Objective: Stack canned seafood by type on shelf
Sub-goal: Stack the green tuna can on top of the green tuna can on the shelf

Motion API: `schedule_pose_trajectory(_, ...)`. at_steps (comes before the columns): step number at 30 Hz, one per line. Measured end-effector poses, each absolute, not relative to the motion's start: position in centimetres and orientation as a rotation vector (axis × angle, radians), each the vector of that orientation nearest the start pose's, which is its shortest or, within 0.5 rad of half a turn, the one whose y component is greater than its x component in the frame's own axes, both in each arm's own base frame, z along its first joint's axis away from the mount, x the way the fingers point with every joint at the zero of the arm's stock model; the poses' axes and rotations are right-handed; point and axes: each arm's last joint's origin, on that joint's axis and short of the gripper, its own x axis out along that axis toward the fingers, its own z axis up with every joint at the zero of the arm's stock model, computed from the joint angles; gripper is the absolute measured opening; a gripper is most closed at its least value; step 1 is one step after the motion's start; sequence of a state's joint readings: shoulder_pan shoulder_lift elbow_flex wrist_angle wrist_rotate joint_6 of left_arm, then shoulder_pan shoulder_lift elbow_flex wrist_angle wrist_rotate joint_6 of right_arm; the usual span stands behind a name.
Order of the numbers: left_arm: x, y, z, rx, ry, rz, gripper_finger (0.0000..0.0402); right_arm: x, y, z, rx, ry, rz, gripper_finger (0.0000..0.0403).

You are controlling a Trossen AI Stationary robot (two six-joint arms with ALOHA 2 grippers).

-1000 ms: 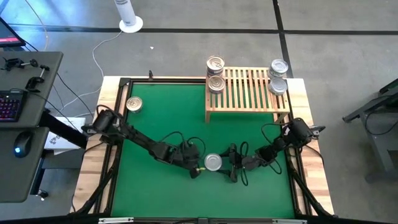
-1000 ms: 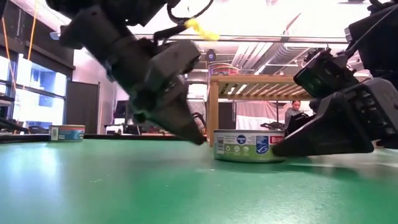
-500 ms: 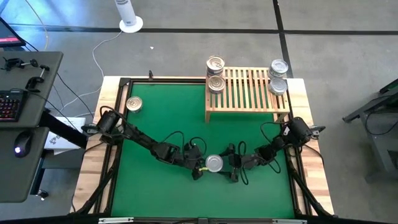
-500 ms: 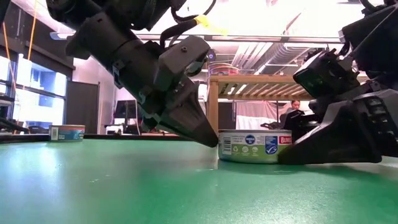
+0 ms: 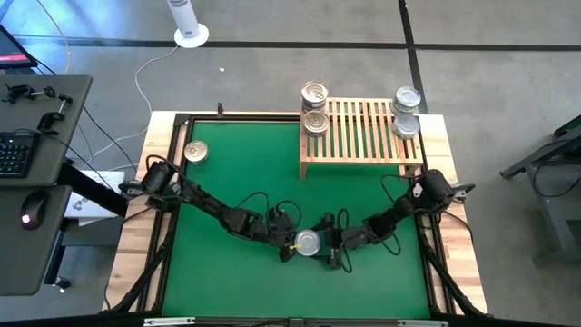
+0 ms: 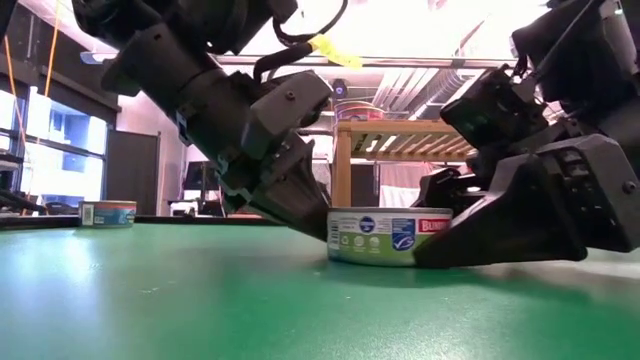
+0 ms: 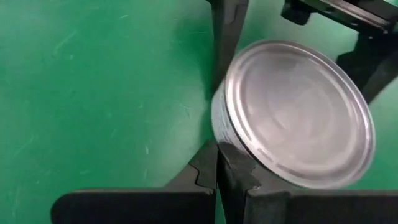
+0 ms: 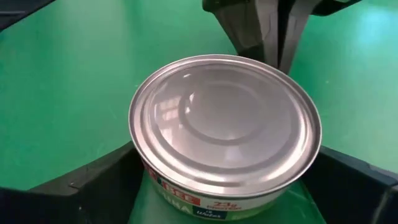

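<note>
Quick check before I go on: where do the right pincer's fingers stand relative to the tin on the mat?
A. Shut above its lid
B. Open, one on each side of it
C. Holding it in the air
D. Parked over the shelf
B: the right pincer is open, its dark fingers flanking the tin, which sits on the green mat.
</note>
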State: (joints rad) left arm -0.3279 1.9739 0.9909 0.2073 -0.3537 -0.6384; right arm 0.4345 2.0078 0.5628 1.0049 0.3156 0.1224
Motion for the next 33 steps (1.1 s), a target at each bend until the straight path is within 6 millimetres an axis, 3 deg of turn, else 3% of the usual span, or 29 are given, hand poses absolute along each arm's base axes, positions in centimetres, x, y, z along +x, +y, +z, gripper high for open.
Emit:
schedule_pose_trajectory(7,36.5,-11.0,11.4,-0.356,0.612,0.29,0.0,29.1,12.4,7.4,0.036,0.366,0.095,0.0396)
schedule_pose_trajectory(13,36.3,-11.0,11.9,-0.327,0.634,0.27,0.0,29.0,12.5,7.3,0.044,0.372,0.096,0.037)
schedule_pose_trajectory(23,33.3,-10.8,13.1,-0.234,0.839,0.396,0.0,28.0,13.7,6.8,0.079,0.453,0.095,0.0362)
schedule_pose_trajectory(28,32.7,-10.6,12.9,-0.213,0.868,0.468,0.0,26.9,14.3,8.2,0.026,0.507,0.041,0.0361)
schedule_pose_trajectory(33,32.7,-10.6,12.8,-0.21,0.861,0.474,0.0,25.6,14.4,11.1,-0.027,0.511,-0.041,0.0361)
